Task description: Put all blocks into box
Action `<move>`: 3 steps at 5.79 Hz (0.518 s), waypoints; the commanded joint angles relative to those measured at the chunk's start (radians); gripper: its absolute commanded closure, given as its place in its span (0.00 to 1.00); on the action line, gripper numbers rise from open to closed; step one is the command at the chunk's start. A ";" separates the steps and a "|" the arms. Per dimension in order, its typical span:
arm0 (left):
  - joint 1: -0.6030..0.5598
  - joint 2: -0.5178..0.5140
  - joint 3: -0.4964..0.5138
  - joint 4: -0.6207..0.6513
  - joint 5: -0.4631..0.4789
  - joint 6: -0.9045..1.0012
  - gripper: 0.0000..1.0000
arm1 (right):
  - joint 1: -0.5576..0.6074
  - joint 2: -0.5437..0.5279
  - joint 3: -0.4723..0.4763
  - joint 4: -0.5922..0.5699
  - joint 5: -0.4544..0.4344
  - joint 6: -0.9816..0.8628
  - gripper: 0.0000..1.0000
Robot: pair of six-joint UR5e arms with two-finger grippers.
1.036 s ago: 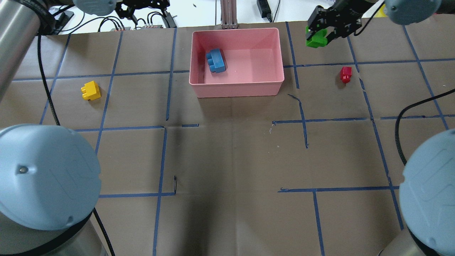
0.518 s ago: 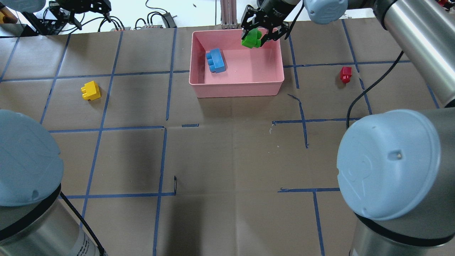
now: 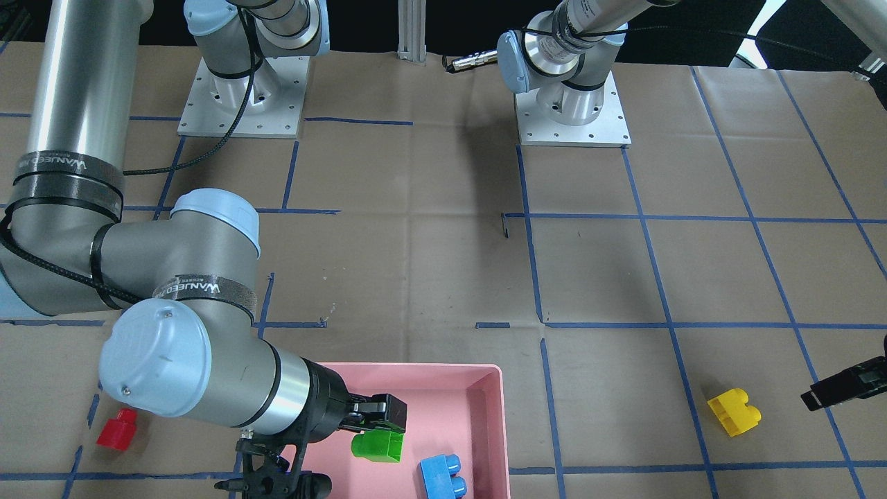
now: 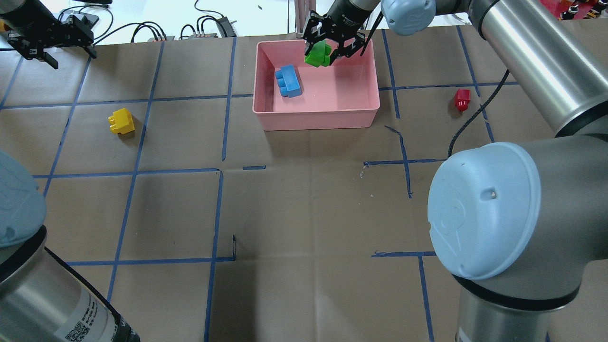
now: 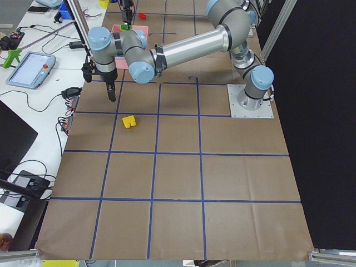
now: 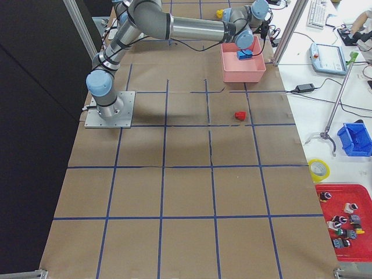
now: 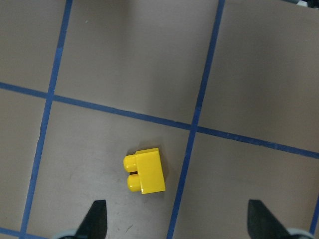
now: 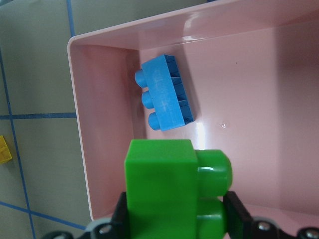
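This is a robotics laboratory, set up as a test cell. Two grey metal robot arms with pale blue joint caps are bolted through square steel base plates to a large table covered in brown paper, which is marked into squares by blue tape lines. White side benches carry a grey touchscreen control pendant, loose black cables, a white keyboard, a blue plastic parts bin and a red tray of small components. Silver aluminium frame posts rise at the table's edge.
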 commanded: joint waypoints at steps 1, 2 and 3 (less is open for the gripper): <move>0.005 -0.002 -0.101 0.042 0.001 -0.078 0.00 | 0.001 0.013 -0.006 -0.001 -0.007 0.003 0.00; 0.003 -0.005 -0.156 0.089 0.002 -0.128 0.01 | 0.000 -0.003 -0.002 0.001 -0.016 0.001 0.00; 0.003 -0.005 -0.219 0.151 0.005 -0.148 0.01 | -0.005 -0.012 0.001 0.009 -0.059 -0.016 0.00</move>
